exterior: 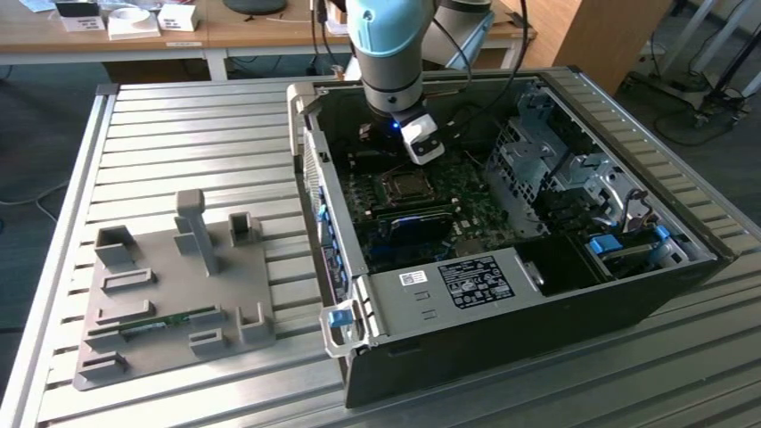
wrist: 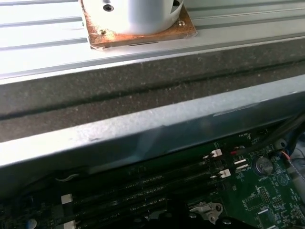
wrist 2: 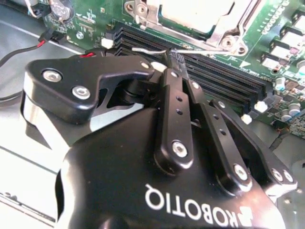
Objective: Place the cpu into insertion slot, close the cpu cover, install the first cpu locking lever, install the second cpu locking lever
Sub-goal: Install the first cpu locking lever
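In the second wrist view your hand (wrist 2: pixel 172 56) fills the lower frame, its black fingers (wrist 2: pixel 174 107) drawn together at the tips on what looks like a thin wire locking lever (wrist 2: pixel 147 49), just above the black memory slots (wrist 2: pixel 214 76). Beyond it, at the top of that frame, the cpu (wrist 2: pixel 195 12) lies in the insertion slot (wrist 2: pixel 153 16) with the cpu cover (wrist 2: pixel 224 29) apparently down around it. In the exterior view, the arm (exterior: pixel 393 53) reaches into the open computer case (exterior: pixel 500 339) at centre frame, the socket (exterior: pixel 405 187) just below its tip.
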`<action>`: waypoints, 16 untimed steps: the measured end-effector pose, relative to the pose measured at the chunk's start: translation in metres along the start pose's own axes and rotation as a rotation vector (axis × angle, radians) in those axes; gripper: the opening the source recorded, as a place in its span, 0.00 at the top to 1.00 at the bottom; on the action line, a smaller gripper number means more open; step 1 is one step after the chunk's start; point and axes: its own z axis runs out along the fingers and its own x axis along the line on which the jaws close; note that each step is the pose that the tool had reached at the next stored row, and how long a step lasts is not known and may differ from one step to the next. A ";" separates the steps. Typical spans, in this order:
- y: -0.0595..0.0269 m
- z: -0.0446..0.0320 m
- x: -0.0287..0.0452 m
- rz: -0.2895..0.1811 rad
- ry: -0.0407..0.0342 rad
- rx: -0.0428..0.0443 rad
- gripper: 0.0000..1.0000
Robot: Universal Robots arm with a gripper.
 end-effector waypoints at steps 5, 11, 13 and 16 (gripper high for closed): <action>-0.0003 0.0021 -0.0004 0.000 0.0001 0.0002 0.89; 0.0004 0.0038 -0.0009 0.000 0.0000 0.0001 0.89; 0.0004 0.0046 -0.0010 0.000 0.0001 0.0002 0.89; 0.0000 0.0061 -0.0008 0.000 0.0000 0.0002 0.89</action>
